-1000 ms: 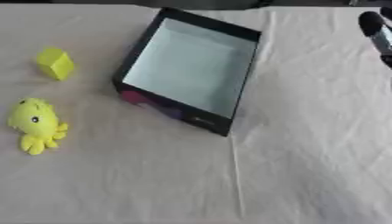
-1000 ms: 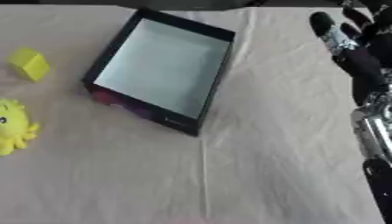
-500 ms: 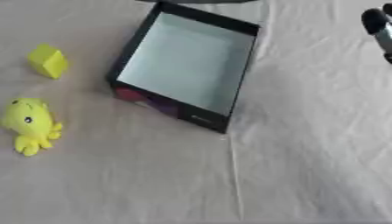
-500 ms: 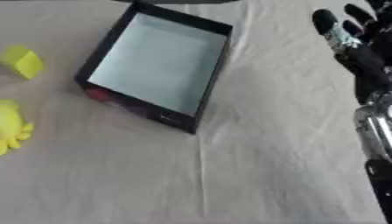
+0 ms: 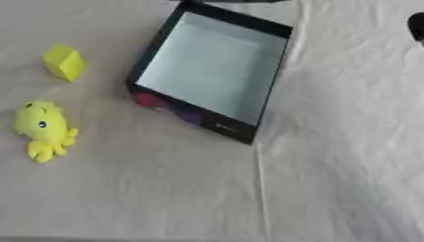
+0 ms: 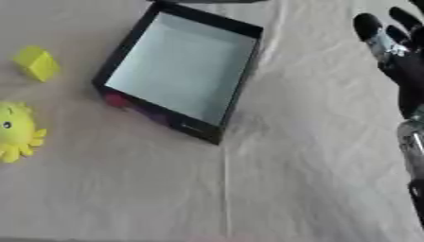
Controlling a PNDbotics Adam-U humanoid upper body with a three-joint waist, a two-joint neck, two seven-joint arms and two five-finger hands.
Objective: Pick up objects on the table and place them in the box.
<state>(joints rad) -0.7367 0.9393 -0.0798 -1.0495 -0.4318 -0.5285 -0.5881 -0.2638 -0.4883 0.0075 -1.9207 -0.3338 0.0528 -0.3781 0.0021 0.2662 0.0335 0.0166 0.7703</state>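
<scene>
A black box (image 5: 145,61) with a pale blue floor lies open and empty at the upper middle of the table, turned askew. A yellow block (image 5: 64,62) sits to its left. Below the block lies a yellow plush octopus (image 5: 43,130) with small tentacles. My right hand (image 6: 396,52) hovers at the right edge, well to the right of the box, fingers straight and pointing up, holding nothing. My left hand shows in neither view.
A cream cloth (image 5: 314,156) with creases covers the table. A long fold (image 5: 261,189) runs from the box's near corner toward the front edge. The black and silver right forearm (image 6: 412,156) runs down the right edge.
The whole picture has shifted a little, so the head has moved. The right hand stays at the right edge with straight fingers. Box, block and octopus lie where they were.
</scene>
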